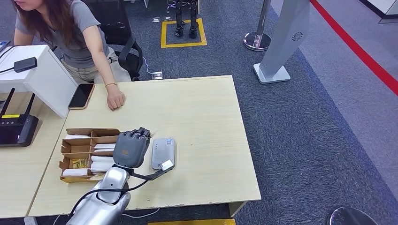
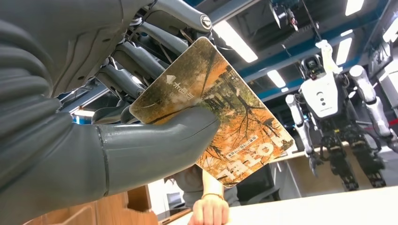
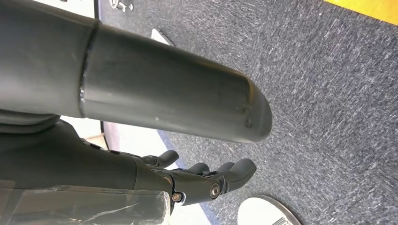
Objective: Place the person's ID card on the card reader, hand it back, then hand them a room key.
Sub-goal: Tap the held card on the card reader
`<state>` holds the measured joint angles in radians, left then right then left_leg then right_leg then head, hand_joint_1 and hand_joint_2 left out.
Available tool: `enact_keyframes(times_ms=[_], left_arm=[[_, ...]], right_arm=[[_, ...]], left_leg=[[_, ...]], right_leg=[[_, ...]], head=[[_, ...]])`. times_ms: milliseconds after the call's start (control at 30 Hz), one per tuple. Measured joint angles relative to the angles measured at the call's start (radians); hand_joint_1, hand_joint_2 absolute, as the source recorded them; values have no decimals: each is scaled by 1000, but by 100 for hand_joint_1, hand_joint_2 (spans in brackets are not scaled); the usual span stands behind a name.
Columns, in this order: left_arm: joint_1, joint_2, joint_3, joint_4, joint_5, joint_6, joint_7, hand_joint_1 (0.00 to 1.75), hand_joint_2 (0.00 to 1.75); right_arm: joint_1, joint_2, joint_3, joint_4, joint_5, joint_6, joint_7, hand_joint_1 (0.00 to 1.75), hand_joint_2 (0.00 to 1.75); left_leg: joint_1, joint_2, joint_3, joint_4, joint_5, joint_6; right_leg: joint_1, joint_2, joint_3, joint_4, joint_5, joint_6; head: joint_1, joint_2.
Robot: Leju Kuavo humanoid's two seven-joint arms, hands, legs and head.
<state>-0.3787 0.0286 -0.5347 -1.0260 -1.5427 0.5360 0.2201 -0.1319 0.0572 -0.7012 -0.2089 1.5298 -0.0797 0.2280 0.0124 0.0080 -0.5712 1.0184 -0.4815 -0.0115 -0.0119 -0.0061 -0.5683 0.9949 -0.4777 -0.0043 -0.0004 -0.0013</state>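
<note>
Left hand: grey many-fingered left hand (image 1: 130, 149) raised over the table's near part, between the box and the reader; in the left wrist view thumb and fingers (image 2: 141, 61) pinch a rounded-corner room key card printed with orange autumn trees and the word HOTEL (image 2: 220, 117).
Right hand: dark right hand (image 3: 197, 180) hangs over grey carpet, fingers loosely curled, nothing in them.
Box: brown cardboard divided organiser box (image 1: 75, 152) at the table's near left, touching the left hand's side; its compartments hold white cards lying flat, and one near compartment holds a yellowish printed card (image 1: 79, 162).
Reader: silver-grey rounded rectangular card reader (image 1: 163, 153) just right of the hand, the left wrist camera on its dark bracket overlapping its near end.
Table: pale wooden rectangular tabletop (image 1: 206, 136).
Far edge: black smartphone (image 1: 81, 95) lying flat; a seated person's hand (image 1: 115, 100) rests on the wood beside it.
Left side: black router with antennas (image 1: 16, 129) on an adjoining table.
Room: grey-blue carpet (image 1: 300, 131), a red floor line, a yellow square marking, a chrome stanchion base.
</note>
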Motion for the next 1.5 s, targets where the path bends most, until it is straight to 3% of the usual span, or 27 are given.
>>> enact_keyframes(times_ms=[833, 1500], left_arm=[[-27, -2, -56, 75, 0, -42, 2, 175, 175], [-38, -56, -123, 173, 5, -76, -38, 175, 175]], right_arm=[[-1, 0, 1, 0, -15, 6, 12, 0, 0], [-3, 1, 2, 0, -16, 15, 30, 0, 0]], left_leg=[[0, 0, 0, 0, 0, 0], [0, 0, 0, 0, 0, 0]], right_leg=[[0, 0, 0, 0, 0, 0], [0, 0, 0, 0, 0, 0]], head=[[0, 0], [0, 0]])
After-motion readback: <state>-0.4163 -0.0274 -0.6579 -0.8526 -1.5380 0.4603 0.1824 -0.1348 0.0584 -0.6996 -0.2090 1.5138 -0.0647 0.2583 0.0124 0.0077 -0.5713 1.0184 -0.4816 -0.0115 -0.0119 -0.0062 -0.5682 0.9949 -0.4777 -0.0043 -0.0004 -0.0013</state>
